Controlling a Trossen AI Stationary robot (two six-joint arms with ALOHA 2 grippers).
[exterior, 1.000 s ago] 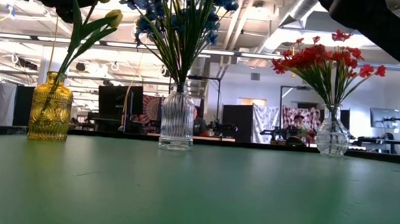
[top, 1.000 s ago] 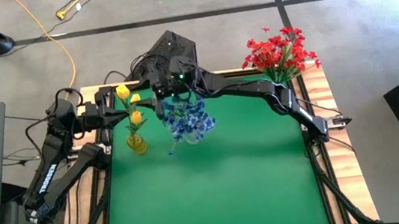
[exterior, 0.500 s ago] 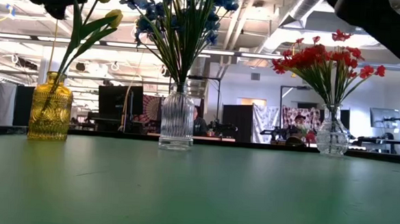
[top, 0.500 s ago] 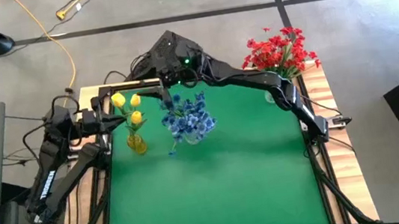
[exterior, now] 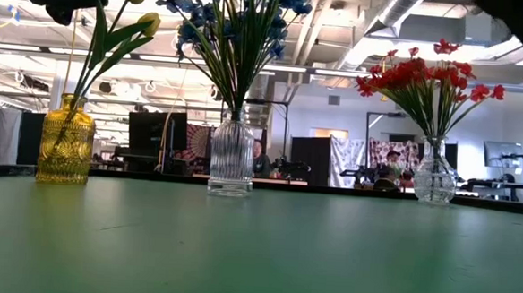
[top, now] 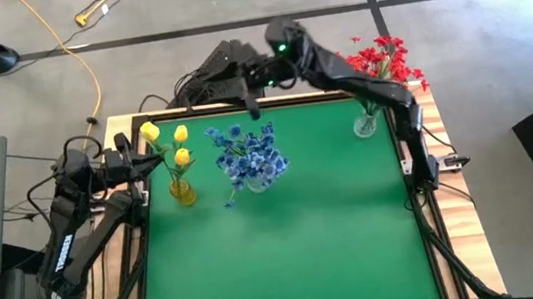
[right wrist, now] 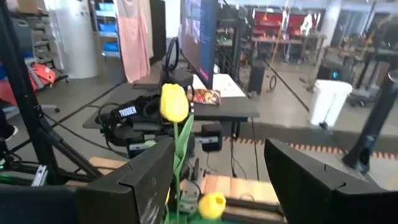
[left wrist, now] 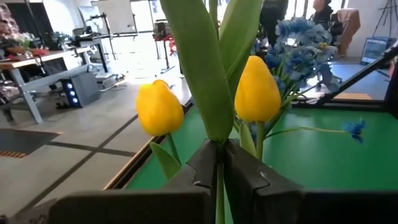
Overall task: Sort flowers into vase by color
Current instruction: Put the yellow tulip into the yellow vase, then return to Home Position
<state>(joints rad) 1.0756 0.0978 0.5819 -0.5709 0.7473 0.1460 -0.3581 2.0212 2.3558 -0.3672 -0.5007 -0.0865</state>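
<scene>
Yellow flowers (top: 179,144) stand in a yellow vase (exterior: 65,145) at the table's far left. Blue flowers (top: 250,156) fill a ribbed clear vase (exterior: 231,158) beside it, and red flowers (top: 378,64) a clear vase (exterior: 435,174) at the far right. My left gripper (top: 142,152) is level beside the yellow vase, on its left, shut on one yellow flower's stem. My right gripper (top: 245,94) hangs open high over the table's far edge, beyond the blue flowers, with nothing between its fingers (right wrist: 143,180). My left gripper pinches the yellow flower's green stem (left wrist: 217,149) between its two fingers, just below where the long leaves spread. The fingers come level from the table's left and lie across the stem. The stem stands nearly upright, its bud (top: 150,131) above the fingers.
The green mat (top: 288,248) lies bare over its whole near half. A wooden rim (top: 447,189) and black frame rails edge the table. Dark equipment and cables (top: 212,70) lie past the far edge. Desks, screens and a seated person show in the room beyond.
My right gripper has risen from beside the yellow flowers' buds and drawn back toward the far and right edges, staying open. My left gripper has shifted a little toward the left edge, and the held flower's bud has moved left with it, away from the other two buds.
</scene>
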